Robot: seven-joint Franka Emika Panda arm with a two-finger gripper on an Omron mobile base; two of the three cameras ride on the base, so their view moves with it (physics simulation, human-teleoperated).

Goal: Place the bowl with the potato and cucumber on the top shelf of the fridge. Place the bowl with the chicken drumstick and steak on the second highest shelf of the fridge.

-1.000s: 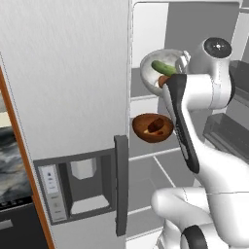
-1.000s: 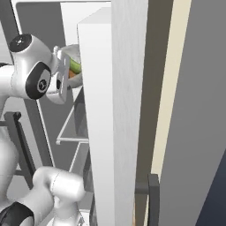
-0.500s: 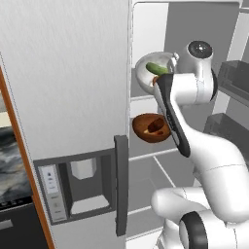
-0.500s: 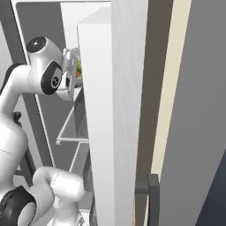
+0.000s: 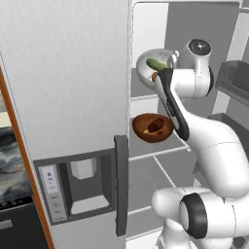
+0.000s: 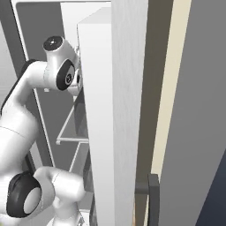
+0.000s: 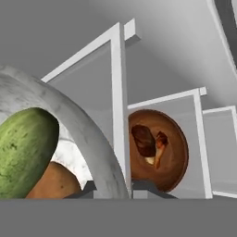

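The pale speckled bowl (image 5: 148,67) is tilted over the top shelf (image 5: 142,96) inside the open fridge. It holds the green cucumber (image 5: 156,64) and the brown potato (image 5: 155,76). My gripper (image 7: 113,189) is shut on the bowl's rim (image 7: 74,125). The hand view shows the cucumber (image 7: 25,155) and potato (image 7: 55,183) up close. Just beyond them is the top shelf's white rail (image 7: 118,106). The brown wooden bowl (image 5: 152,128) sits on the second highest shelf (image 5: 146,151) with the dark steak (image 7: 143,140) and the drumstick (image 7: 159,147) in it.
The closed fridge door (image 5: 68,97) with its dispenser (image 5: 82,187) and dark handle (image 5: 121,189) stands left of the opening. The open door's bins (image 5: 236,78) are on the right. A door edge (image 6: 99,110) hides the hand in the right base view.
The arm has swung the pale bowl leftward and deeper into the fridge over the top shelf. In the right base view the bowl has slipped behind the door edge. The brown bowl stays put.
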